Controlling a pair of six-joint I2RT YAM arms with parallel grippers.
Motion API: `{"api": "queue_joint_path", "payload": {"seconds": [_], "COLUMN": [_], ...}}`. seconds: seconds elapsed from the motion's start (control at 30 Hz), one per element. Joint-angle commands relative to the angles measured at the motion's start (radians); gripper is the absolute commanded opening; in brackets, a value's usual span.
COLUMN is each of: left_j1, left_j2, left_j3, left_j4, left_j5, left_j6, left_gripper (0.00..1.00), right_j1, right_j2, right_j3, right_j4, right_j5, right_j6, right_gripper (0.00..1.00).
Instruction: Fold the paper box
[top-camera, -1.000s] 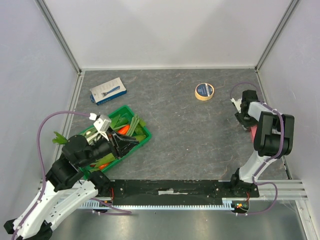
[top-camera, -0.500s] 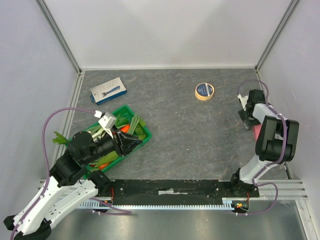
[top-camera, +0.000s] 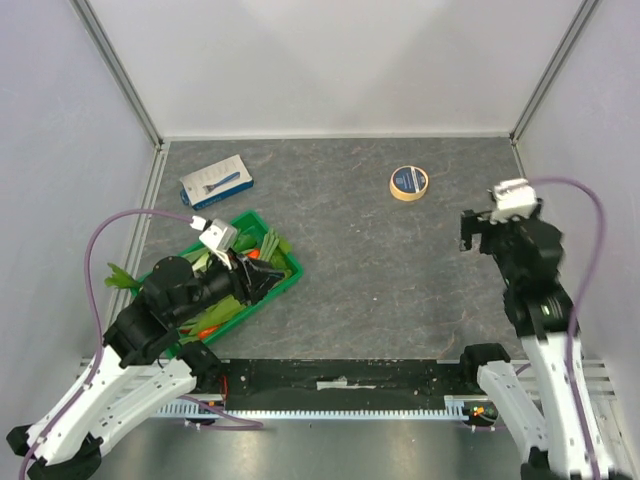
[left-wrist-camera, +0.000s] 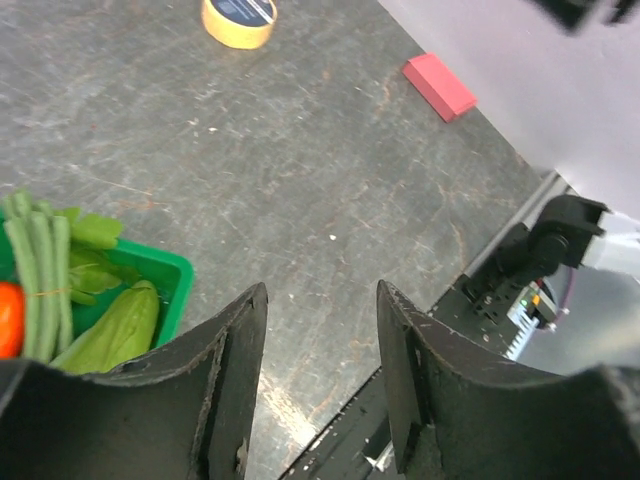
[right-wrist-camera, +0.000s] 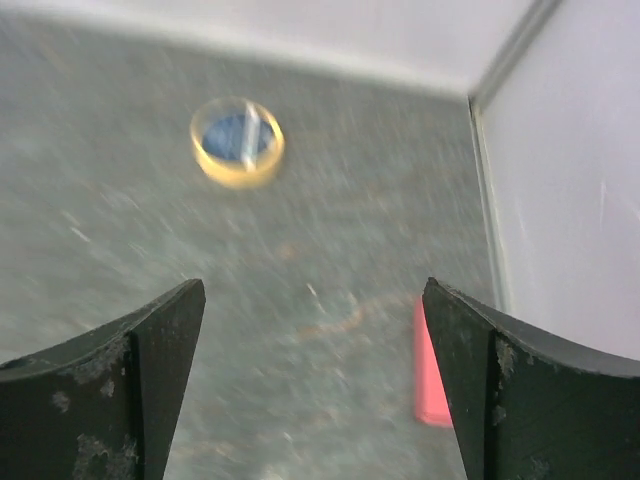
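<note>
Lying flat on the worktop hard by its right edge, the paper box (right-wrist-camera: 432, 365) is a small long pink block just beside the wall; in the top view the right arm hides it. The right gripper (right-wrist-camera: 312, 300) hovers above the worktop near the box, jaws spread wide, released and grasping nothing. Toward the back right corner rests a tape roll (top-camera: 409, 183). Near the left edge, the left gripper (left-wrist-camera: 318, 300) hangs over the rim of a green crate (left-wrist-camera: 172, 272) of vegetables, jaws parted and empty. A blue-and-white package (top-camera: 216, 181) lies toward the back left corner.
</note>
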Motion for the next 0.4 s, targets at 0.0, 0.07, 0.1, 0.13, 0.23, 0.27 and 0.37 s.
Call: {"api": "queue_joint_path", "payload": {"seconds": [0.0,0.07,0.1,0.13,0.23,0.27,0.37], "left_j1": [-0.003,-0.002,-0.003,-0.002,-0.003,-0.003,-0.003], "left_j2": [-0.006,-0.014,-0.021,-0.032,-0.076,-0.102,-0.141], "left_j3": [0.046,0.044,0.041,0.037,0.033,0.041,0.064], "left_j4": [0.000,-0.003,0.000,0.007,0.011,0.012,0.014], "left_j5": [-0.096,-0.119,-0.127,-0.134,-0.188,-0.191,-0.205], "left_j6": [0.059,0.053,0.046,0.039,0.013,0.010,0.006], "left_gripper": [0.57,0.57,0.58,0.58,0.58,0.58,0.58], "right_j1": [-0.002,-0.003,0.007,0.035,0.076,0.087,0.142], "right_j2": [-0.338,-0.438,-0.457,-0.469,-0.526,-0.543,-0.561], "right_j3": [-0.068,-0.068,-0.050,-0.037,-0.001,0.001,0.045], "right_j4": [0.157,0.185,0.165,0.148,0.102,0.110,0.090], "right_j5": [-0.143,-0.061,-0.019,0.018,0.093,0.076,0.122], "right_j6": [0.316,0.371,0.426,0.442,0.423,0.396,0.422], "right_gripper": [0.98,0.98,0.98,0.98,0.98,0.98,0.98]}}
